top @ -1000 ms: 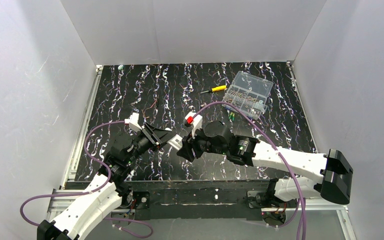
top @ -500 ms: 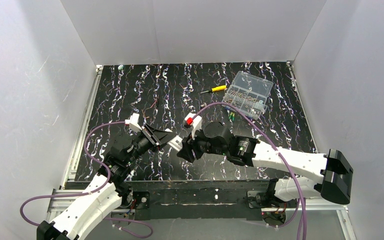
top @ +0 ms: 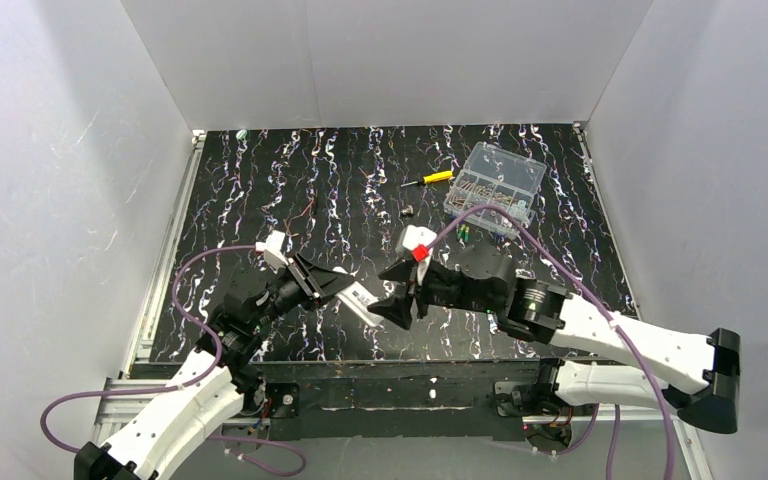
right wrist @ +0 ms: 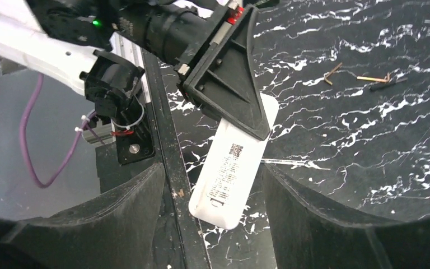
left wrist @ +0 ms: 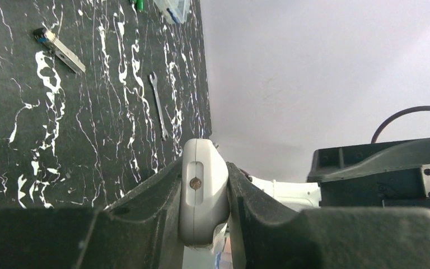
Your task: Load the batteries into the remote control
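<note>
Setting: A black worktop (top: 260,200) veined with white sat between plain white walls, with both arm bases at its near edge.
Left tool (top: 340,284): It was pressed together on the remote control (right wrist: 232,162), pinching its broad faces near one end.
Remote's position: It was lifted off the worktop near the front edge, tilted, with its free end pointing toward the right arm.
Why held so: The back face with its printed label was turned to the right wrist camera. I judged this was meant to offer the battery side to the free arm while the left one steadied it.
Right tool (top: 397,292): It was spread wide and empty, with a finger on either side of the remote's free end and neither touching it.
Batteries (top: 463,233): They were green and lay on the worktop just beside the near edge of the clear box, well apart from both tools, so they were not yet loaded.
Clear box (top: 495,188): It stood far right on the worktop, and its compartments held small grey metal parts.
Battery bay: The back looked closed with nothing inside showing, though the view was too coarse to be sure.
Loose items: A yellow screwdriver (top: 430,178) lay left of the box, and a small spanner (left wrist: 158,103) lay alone on the worktop.
Next need: Judging from this, the bay had to be opened before a battery was fetched.
</note>
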